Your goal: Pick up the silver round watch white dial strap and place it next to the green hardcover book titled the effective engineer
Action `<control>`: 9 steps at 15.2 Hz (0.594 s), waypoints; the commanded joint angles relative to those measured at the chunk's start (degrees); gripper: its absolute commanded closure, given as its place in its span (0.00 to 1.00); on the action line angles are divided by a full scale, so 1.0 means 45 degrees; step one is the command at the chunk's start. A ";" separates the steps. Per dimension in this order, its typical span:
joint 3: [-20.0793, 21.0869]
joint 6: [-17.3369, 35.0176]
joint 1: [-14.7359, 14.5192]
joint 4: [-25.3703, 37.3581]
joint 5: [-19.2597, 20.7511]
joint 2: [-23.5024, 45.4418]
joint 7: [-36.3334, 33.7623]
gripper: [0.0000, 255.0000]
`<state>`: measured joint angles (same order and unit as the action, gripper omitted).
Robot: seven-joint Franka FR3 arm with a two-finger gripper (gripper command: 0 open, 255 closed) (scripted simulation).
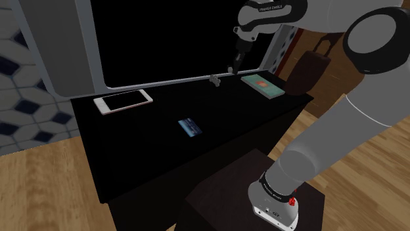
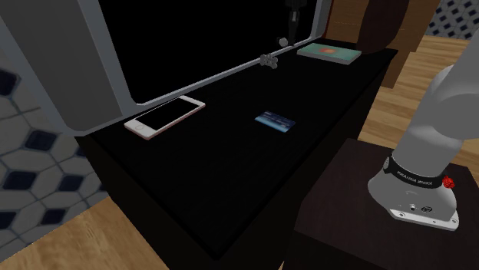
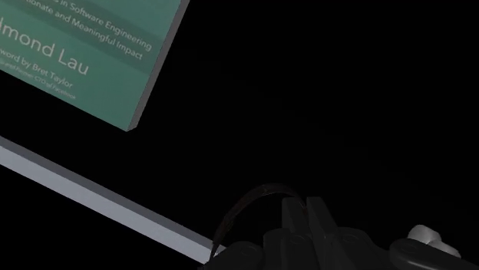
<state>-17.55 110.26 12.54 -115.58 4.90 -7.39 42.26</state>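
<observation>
Claw (image 3: 305,204) pressed together on the silver watch's dark strap, green book (image 3: 92,54) nearby reading "Software Engineering", "Lau", "Bret Taylor"

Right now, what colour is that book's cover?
The book is teal green with white lettering, clearest in the wrist view.

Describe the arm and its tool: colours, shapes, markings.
The arm has rounded white links with dark joints. A black band with white lettering rings its base, beside a small red knob. The tool is all black, with two slim fingers.
</observation>
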 commanded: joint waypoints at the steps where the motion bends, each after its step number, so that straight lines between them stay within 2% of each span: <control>1: -0.0015 0.0344 0.0006 -0.0270 -0.0009 0.0071 -0.0001 1.00; 7: -0.0060 0.1362 0.0024 -0.1066 -0.0045 0.0301 0.0003 1.00; 9: -0.0056 0.1361 0.0028 -0.1066 -0.0044 0.0300 0.0003 1.00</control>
<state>-17.79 116.30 12.68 -120.13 4.76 -6.81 42.38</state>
